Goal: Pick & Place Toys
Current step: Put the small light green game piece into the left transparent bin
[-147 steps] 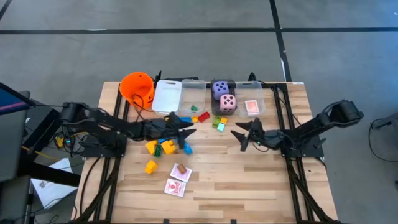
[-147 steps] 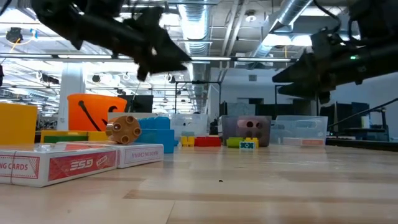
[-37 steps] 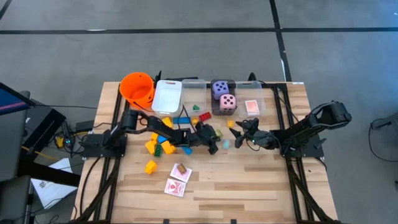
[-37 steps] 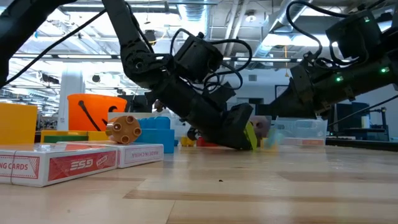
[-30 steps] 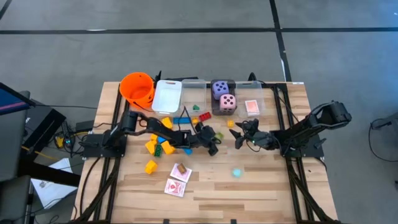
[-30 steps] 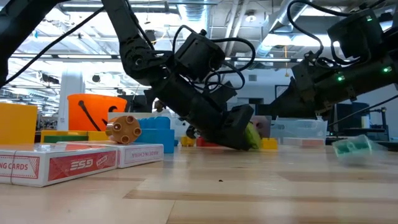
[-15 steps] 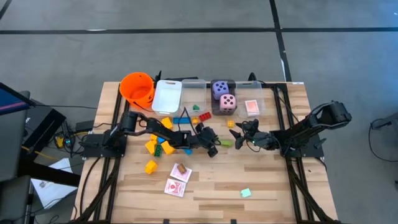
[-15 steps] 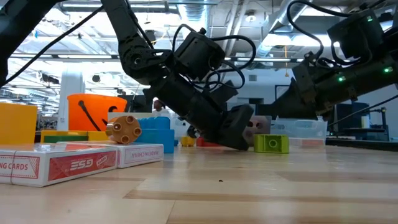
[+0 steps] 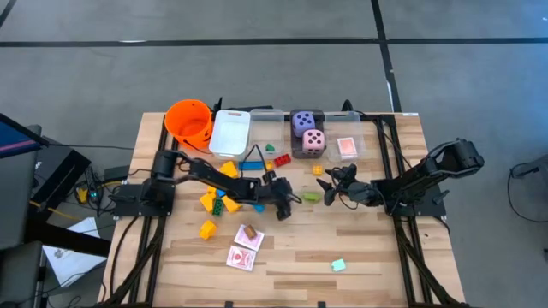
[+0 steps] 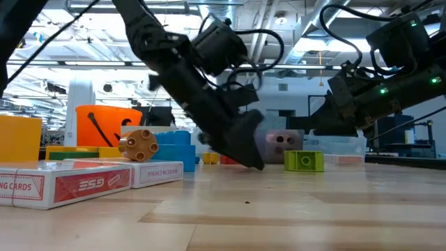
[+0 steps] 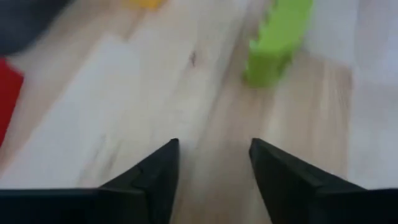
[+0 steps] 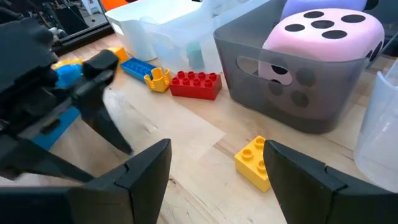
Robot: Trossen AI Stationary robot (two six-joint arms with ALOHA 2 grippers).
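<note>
A green block (image 9: 311,197) lies on its side on the table between my two grippers; it also shows in the low view (image 10: 304,161) and the left wrist view (image 11: 278,37). My left gripper (image 9: 287,205) is open and empty just left of it, fingertips near the table (image 10: 251,162). My right gripper (image 9: 330,190) hovers open and empty just right of it. A small yellow block (image 12: 254,160) and a red block (image 12: 196,85) lie ahead of it. A pink die (image 12: 320,31) and a purple die (image 9: 303,122) sit in a grey bin (image 9: 294,151).
An orange bucket (image 9: 190,120) and clear bins (image 9: 230,133) line the far edge, one holding cards (image 9: 346,147). Yellow and blue blocks (image 9: 221,202) lie under my left arm. Card packs (image 9: 245,246) and a mint block (image 9: 337,265) lie toward the near edge.
The green block, which was at my left gripper's fingertips, now lies free on the table. My left gripper has drawn back from it toward the table's left and tipped steeper. The mint block has tumbled toward the near edge and come to rest.
</note>
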